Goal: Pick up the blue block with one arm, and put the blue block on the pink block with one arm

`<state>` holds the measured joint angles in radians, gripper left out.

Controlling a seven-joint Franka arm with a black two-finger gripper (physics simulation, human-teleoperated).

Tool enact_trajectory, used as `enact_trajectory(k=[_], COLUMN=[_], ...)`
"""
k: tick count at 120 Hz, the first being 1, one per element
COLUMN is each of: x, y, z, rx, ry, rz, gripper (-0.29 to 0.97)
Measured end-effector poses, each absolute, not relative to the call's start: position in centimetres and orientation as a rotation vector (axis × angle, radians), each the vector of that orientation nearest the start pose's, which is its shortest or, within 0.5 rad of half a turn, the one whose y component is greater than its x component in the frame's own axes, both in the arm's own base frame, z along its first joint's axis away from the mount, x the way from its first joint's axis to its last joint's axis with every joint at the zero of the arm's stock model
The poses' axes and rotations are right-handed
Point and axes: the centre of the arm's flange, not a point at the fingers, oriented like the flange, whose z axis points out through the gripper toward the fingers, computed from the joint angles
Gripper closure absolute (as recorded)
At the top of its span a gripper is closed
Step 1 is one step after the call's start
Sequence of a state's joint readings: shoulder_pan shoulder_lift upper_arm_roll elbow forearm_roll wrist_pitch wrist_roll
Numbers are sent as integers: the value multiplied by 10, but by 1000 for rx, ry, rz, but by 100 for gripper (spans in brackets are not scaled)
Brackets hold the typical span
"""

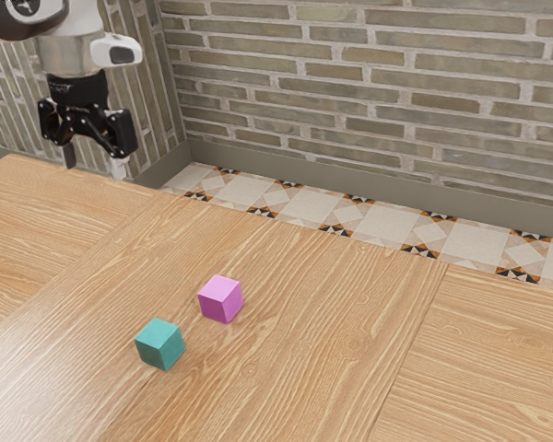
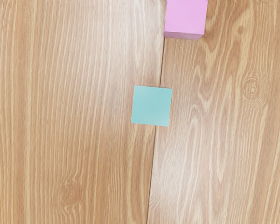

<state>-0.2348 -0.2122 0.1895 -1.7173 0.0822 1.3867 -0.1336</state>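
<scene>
Gripper (image 1: 94,158) hangs high over the table (image 1: 350,368) at the exterior view's upper left. Fingers apart, nothing btwn them.

Blue block (image 1: 159,343) sits flat on the table, well below the gripper and towards the exterior view's right of it. Pink block (image 1: 220,298) is near it, further back and to the exterior view's right. The two are apart, w/ a strip of bare wood btwn them.

Bare wood on every side of both blocks. The table's far edge runs diagonally along the tiled floor (image 1: 387,221), well clear of them, and the brick wall (image 1: 396,74) stands behind that.

Wrist view: blue block (image 2: 151,106) seen top-down, its square top near mid-frame, all four edges clean against the table (image 2: 60,116). A plank seam passes under its side nearest the pink block (image 2: 185,17). Pink block is cut off by the frame edge, w/ one side lying along that same seam. Clear gap btwn the blocks here too.
</scene>
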Motion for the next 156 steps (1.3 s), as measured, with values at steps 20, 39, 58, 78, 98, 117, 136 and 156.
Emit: enact_trajectory(k=[20,39,58,78,98,117,136,156], x=[481,480,468,465,443,420,423,428], y=[-15,-39,-43,-35,-26,-24,-18,-11], z=[645,639,518,452,395,381,374,358], rx=[-3091,-3070,-3065,-3114,-3155,-3176,-3173,-3161], ry=[-126,-84,-59,-134,-232,-260,-299,-332], rz=[108,73,165,77,37,-75,-123,-99], gripper=[0,0,0,0,0,0,0,0])
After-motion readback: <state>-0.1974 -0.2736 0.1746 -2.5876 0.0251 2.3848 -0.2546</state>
